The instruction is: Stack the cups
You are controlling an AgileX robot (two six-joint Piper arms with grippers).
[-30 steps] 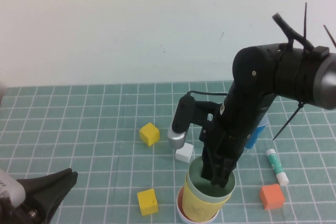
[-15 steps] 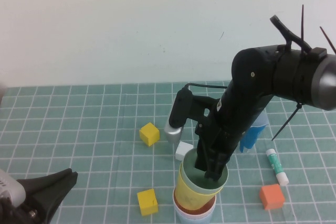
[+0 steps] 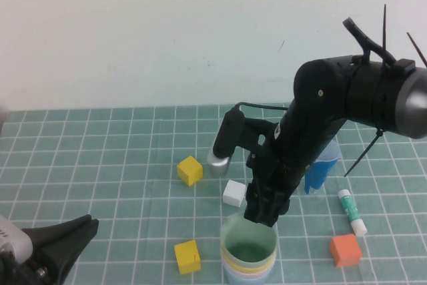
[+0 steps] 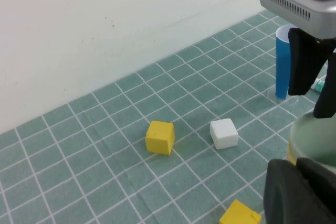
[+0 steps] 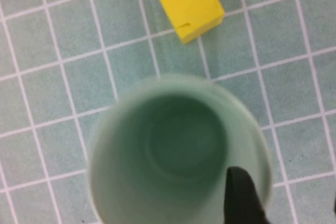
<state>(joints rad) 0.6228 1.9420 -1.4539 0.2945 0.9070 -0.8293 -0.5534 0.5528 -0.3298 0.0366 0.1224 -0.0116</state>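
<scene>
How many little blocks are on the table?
4. One yellow block sits left of the white block, another yellow block lies near the front beside the stacked cups, and an orange block is on the right. The arm could hide more.

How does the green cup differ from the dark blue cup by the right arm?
The green cup is wide, pale, and nested on top of the stack; the dark blue cup is narrower, saturated, and stands alone on the mat. The right end effector hovers at the green cup's rim; the blue one stands behind that arm. Both are upright.
</scene>
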